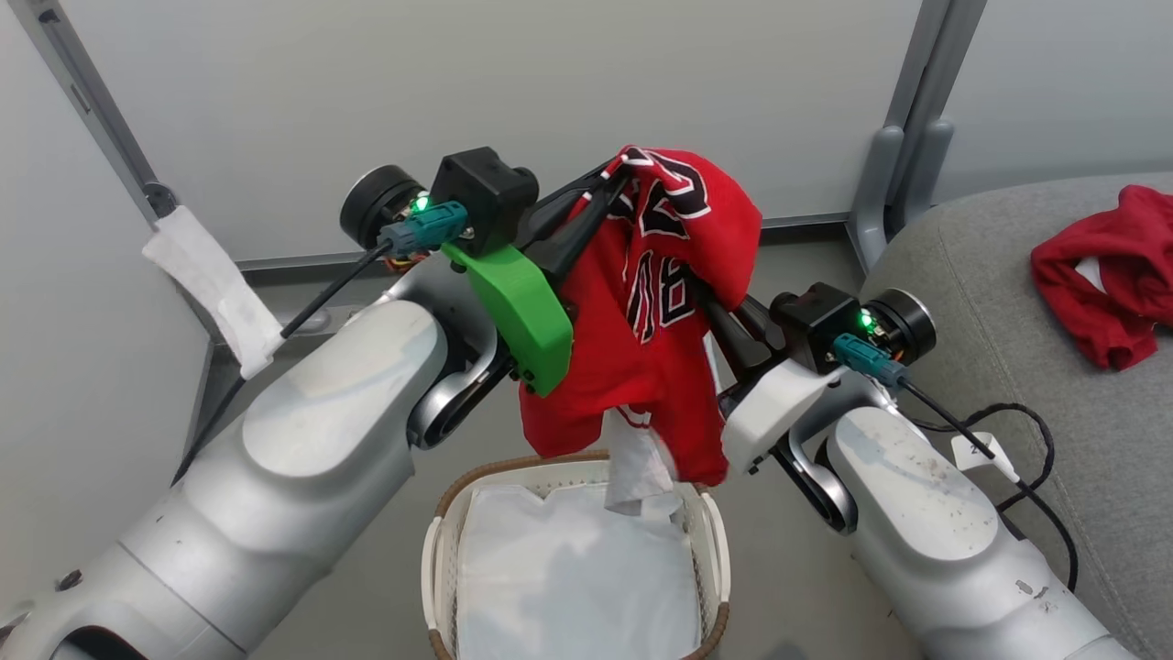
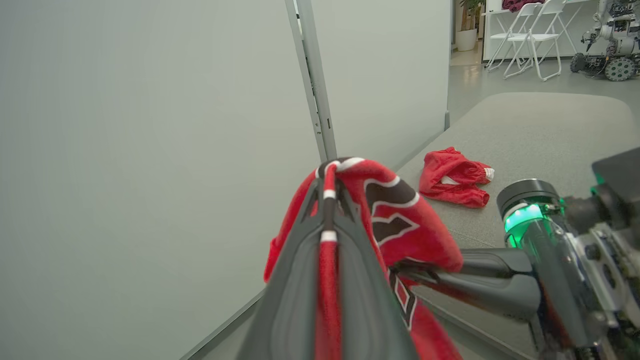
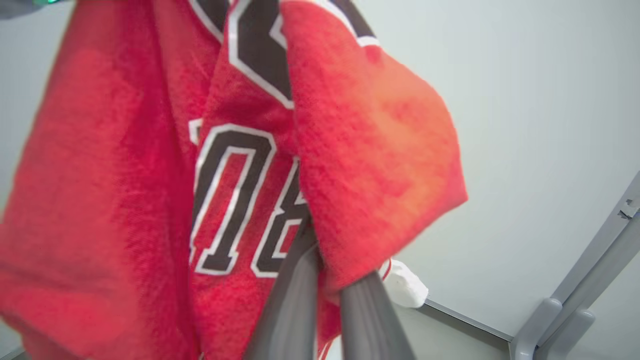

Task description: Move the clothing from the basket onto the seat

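Jersey (image 1: 660, 302) is hanging in the air above the basket (image 1: 440, 550), well clear of its brown rim, because both hands are gripping it. The left hand (image 2: 327, 175) is pinching the striped trim at the top of the cloth between fully closed fingers and taking the weight, so the rest is draping down from there. The right hand (image 1: 724, 321), lower and off to one side, is clamping shut on a fold near the lettering, apparently to steady the loose fabric for a carry to the seat (image 1: 990, 275). A white sheet (image 1: 568, 568) is lying flat inside the basket. A pale flap is rising toward the hem, and it is unclear which cloth it belongs to. The plain red garment (image 1: 1104, 275) is lying crumpled on the seat, near the edge along the wall panel, suggesting half the job is done.
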Controlling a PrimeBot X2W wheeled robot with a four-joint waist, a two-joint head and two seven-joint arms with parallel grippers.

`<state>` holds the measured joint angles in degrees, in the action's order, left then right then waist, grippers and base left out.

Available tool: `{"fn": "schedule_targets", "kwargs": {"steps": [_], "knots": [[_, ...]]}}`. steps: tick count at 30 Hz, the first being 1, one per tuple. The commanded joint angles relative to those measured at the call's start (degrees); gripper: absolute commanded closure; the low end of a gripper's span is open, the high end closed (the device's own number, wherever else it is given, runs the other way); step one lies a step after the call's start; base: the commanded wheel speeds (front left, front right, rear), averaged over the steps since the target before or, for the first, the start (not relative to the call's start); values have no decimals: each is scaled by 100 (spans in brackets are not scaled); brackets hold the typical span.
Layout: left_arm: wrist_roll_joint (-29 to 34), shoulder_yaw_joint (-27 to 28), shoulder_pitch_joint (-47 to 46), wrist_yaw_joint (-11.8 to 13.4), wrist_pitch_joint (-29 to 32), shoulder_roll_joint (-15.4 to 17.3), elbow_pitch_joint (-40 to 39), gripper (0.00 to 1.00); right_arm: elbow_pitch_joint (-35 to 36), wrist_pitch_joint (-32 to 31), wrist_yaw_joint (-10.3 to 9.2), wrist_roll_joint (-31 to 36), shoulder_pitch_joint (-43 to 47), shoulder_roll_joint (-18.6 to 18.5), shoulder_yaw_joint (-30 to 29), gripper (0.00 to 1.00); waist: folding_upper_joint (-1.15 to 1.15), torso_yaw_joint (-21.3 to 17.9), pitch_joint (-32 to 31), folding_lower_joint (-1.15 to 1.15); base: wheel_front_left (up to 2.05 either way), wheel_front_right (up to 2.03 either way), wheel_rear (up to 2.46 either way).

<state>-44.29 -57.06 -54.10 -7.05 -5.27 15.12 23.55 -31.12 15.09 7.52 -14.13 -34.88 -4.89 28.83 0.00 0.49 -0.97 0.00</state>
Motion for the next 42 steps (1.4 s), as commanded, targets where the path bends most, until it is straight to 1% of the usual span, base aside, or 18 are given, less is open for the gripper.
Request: {"fn": "schedule_targets", "kwargs": {"steps": [1,7,9,10,11,12,19,24,29,33,36,42], "knots": [[-50,42,117,45,-28,69,43,100,37,11,-6,-6,-55,-62,-31,100,0,-14,12,0,0,0,0],[-134,99,333,112,-146,183,241,100,132,11,-6,18,-87,-157,-139,100,0,-76,46,0,0,0,0],[-139,98,399,131,-207,188,304,76,163,11,-6,32,-93,-192,-181,100,0,-98,53,0,0,0,0],[-137,92,438,144,-254,188,343,58,177,11,-6,40,-96,-208,-211,100,0,-108,57,0,0,0,0],[-132,88,474,153,-288,186,369,34,187,11,-6,48,-100,-221,-244,100,0,-116,61,0,0,0,0],[-141,82,526,165,-333,167,392,0,197,11,-6,57,-100,-234,-280,100,0,-124,66,0,0,0,0],[-127,-33,886,204,-596,20,582,0,249,11,-6,151,-82,-316,-543,100,0,-160,100,0,0,0,0],[-66,-188,1203,196,-746,-150,723,0,290,11,-6,253,2,-425,-755,100,0,-190,128,0,0,0,0],[-14,-319,1448,183,-838,-273,832,0,324,11,-6,323,46,-548,-914,100,0,-303,166,0,0,0,0],[32,-363,1557,173,-895,-375,890,0,377,12,-6,371,63,-669,-1040,100,0,-488,225,0,0,0,0],[79,-373,1621,180,-939,-449,907,0,433,12,-6,405,60,-728,-1105,100,0,-700,280,0,0,0,0],[238,-363,1594,201,-979,-547,822,0,593,11,-6,448,25,-795,-1199,100,0,-1228,443,0,0,0,0]]}}
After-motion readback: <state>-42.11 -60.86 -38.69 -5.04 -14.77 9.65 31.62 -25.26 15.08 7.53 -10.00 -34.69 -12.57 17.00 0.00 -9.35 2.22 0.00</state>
